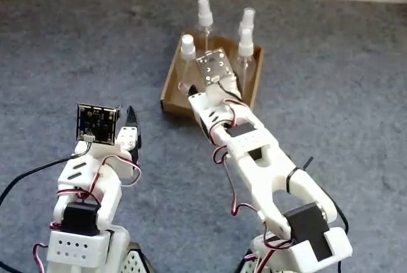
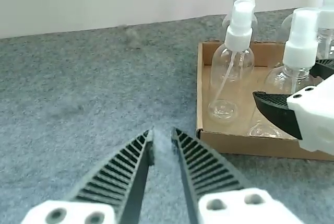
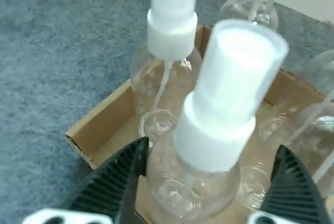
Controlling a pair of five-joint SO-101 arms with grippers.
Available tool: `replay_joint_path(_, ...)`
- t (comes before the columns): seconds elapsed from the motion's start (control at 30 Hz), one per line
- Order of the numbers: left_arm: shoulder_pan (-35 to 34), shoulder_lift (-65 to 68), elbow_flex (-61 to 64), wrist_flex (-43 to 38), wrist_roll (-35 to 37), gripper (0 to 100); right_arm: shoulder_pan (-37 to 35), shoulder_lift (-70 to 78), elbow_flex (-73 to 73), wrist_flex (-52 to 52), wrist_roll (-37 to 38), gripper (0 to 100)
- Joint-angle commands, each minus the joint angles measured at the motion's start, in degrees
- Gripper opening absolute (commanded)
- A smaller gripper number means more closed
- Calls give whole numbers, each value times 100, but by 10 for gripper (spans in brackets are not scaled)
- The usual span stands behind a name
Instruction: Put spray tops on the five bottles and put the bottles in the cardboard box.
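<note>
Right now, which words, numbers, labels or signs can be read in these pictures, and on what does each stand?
None can be read. The bottles are clear and show no label, the cardboard box is plain, and any marks on the camera board at an arm's wrist are too small to read.

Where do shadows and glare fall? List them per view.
High view: soft, even light on the grey carpet, no hard shadows. Left wrist view: glints on the clear plastic bottle with white spray top. Right wrist view: the nearest white spray top glares bright.
</note>
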Motion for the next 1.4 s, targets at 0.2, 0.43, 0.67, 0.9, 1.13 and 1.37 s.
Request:
replay_joint_path(0.2, -75, 4, -31, -114, -18, 11, -31, -1024, -84, 576, 62, 304)
replay_joint_path(0.43, -75, 4, -31, -114, -18, 11, -22, -2246, -84, 1314, 53, 304)
replay_joint_path(0.67, -75, -48, -31, -114, -18, 11, -31, -3662, -13, 2615, 62, 221)
replay_joint_path(0.9, -119, -57, -84, -114, -18, 14, 101, -5095, 1367, 3152, 70, 39)
replay_joint_path(1.13, -277, -57, -207, -97, -26, 14, 769, -6853, 2642, 4549, 70, 34)
replay_joint_path(1.37, -1235, -57, -127, 44, -18, 14, 1033, -9455, 4207, 5657, 70, 34)
